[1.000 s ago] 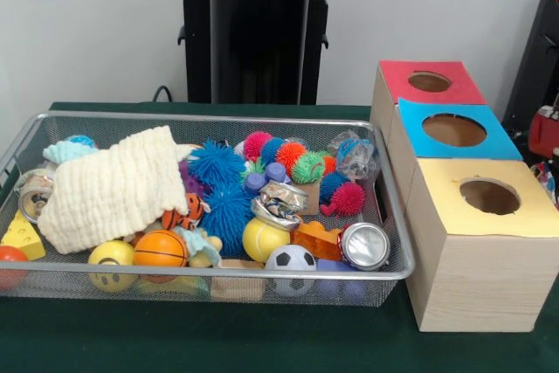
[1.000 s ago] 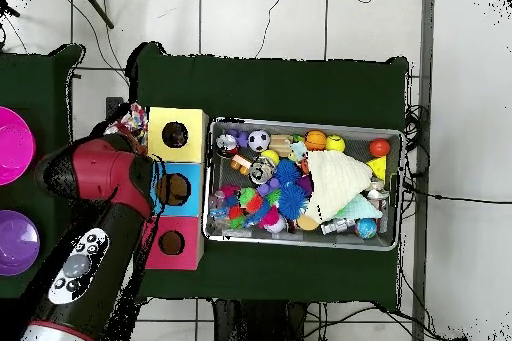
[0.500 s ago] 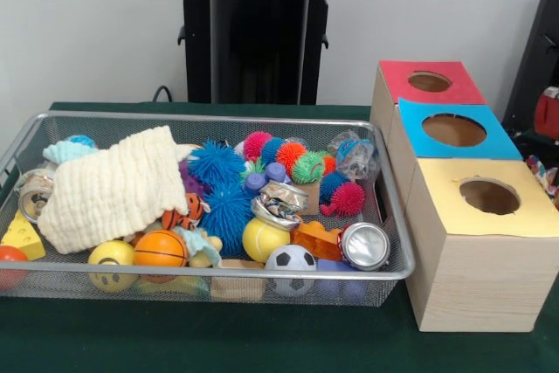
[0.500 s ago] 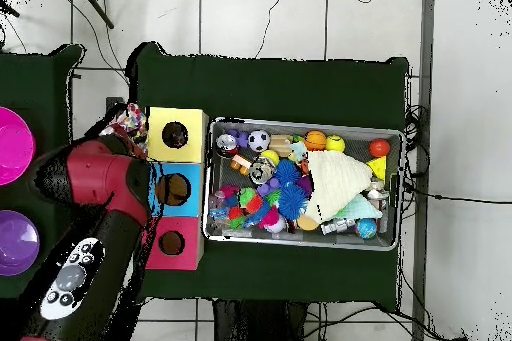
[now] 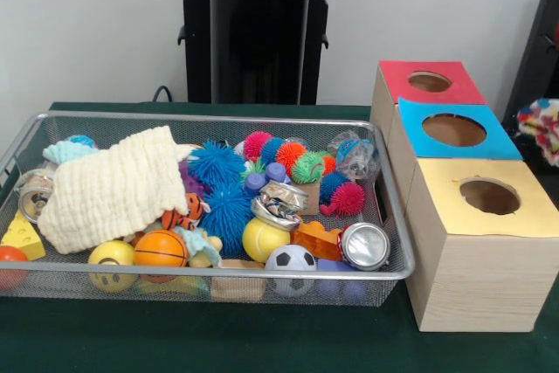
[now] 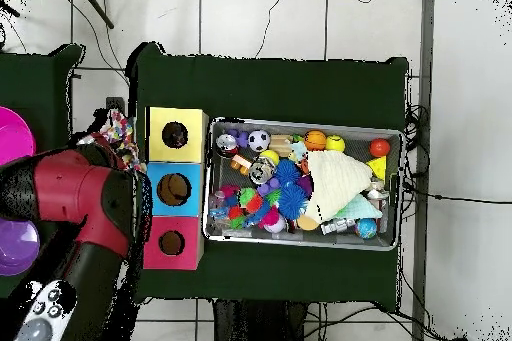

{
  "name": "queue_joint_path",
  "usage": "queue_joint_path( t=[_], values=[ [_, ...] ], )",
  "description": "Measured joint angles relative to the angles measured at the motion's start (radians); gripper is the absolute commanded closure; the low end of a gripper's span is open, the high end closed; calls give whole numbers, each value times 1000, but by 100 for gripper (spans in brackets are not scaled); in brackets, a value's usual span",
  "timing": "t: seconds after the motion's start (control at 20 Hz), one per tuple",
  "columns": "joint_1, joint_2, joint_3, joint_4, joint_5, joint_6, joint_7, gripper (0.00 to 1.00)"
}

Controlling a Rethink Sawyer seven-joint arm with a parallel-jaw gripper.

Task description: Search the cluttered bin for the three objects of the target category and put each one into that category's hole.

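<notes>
**Hand rising beyond the boxes, bin not yet reached**

The hand [image 6: 102,139] sits at the end of the red arm [image 6: 70,192], outside the row of boxes and just beside the yellow box [image 6: 176,135]. It is clenched, though the arm covers it from above. A multicoloured bundle [image 6: 118,127] lies close against it. The same bundle shows at the front view's right edge, and it is being grasped.

The coming move turns on one relation. The wire bin [image 5: 218,118] lies on the far side of the boxes from the hand, so any reach into it has to pass over the box row. The bin's long axis runs straight away from the boxes, and the boxes line up along its short end. The clutter nearest the hand is therefore the spiky-ball end, and the cream cloth [image 5: 113,188] is farthest.

We count three boxes, the other two being blue [image 5: 454,130] and red [image 5: 428,82], with one round hole in each.

Inside the bin we count these:
- Three metal cans: one shiny [image 5: 365,245], one crumpled [image 5: 279,201] and one by the far wall [image 5: 31,194].
- At least four smooth balls, among them a basketball [image 5: 160,249] and a football [image 5: 291,259].
- A cluster of spiky balls [image 5: 217,163], too tangled to number.

The pictures do not tell us which category is the target, and we judge that its three objects are still in the bin
</notes>
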Motion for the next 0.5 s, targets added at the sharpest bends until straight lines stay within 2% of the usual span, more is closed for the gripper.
queue_joint_path(
  t=[0.05,0.2,0.5],
  values=[
    [8,-27,-14,0,-1,45,0,100],
    [16,-65,-32,0,-3,97,0,100],
    [15,-109,-44,1,-6,117,0,100]
  ],
)
